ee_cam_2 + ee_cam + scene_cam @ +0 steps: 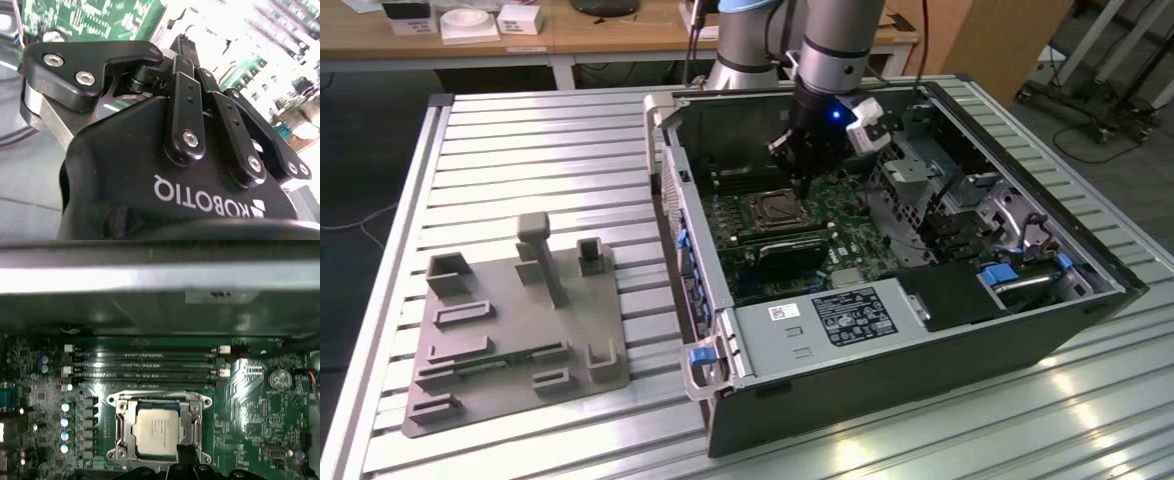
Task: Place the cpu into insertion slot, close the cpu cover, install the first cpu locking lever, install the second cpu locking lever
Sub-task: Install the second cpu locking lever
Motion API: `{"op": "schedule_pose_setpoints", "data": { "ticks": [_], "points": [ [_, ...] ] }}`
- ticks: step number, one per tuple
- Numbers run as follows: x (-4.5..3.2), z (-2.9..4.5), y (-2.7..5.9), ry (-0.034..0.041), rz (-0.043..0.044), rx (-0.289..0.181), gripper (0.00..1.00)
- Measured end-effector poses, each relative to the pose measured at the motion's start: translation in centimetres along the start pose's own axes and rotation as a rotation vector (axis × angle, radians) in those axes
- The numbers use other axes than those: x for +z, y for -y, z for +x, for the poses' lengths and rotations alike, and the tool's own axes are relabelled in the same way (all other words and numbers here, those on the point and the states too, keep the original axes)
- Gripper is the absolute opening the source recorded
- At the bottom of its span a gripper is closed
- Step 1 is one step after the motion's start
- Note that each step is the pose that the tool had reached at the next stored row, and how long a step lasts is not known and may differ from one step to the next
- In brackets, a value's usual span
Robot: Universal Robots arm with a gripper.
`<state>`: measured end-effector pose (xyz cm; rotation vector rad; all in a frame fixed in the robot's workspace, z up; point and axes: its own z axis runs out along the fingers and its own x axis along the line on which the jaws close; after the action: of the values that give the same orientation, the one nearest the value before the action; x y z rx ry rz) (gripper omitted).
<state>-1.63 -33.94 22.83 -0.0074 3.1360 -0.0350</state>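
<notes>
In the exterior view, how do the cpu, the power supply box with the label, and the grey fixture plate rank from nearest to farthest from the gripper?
1. The cpu, in its socket just below the gripper.
2. The power supply box, at the case's front end.
3. The grey fixture plate, outside the case, at the exterior view's left.

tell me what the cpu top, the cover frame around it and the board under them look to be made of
The cpu: its top looks like matte silvery-grey metal, pale with a soft sheen. The cpu cover: likely thin bright steel, with hard glints along its edges. The motherboard: glossy green circuit board, probably lacquered laminate, studded with small components.
</notes>
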Motion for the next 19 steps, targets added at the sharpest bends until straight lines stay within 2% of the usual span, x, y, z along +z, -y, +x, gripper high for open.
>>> {"op": "schedule_pose_setpoints", "data": {
  "ticks": [10,19],
  "points": [
    [-0.07,0.01,1.07,-0.0002,0.0039,0.0,0.1],
    [-1.25,0.0,1.51,0.0,0.004,0.0,0.1]
  ]
}}
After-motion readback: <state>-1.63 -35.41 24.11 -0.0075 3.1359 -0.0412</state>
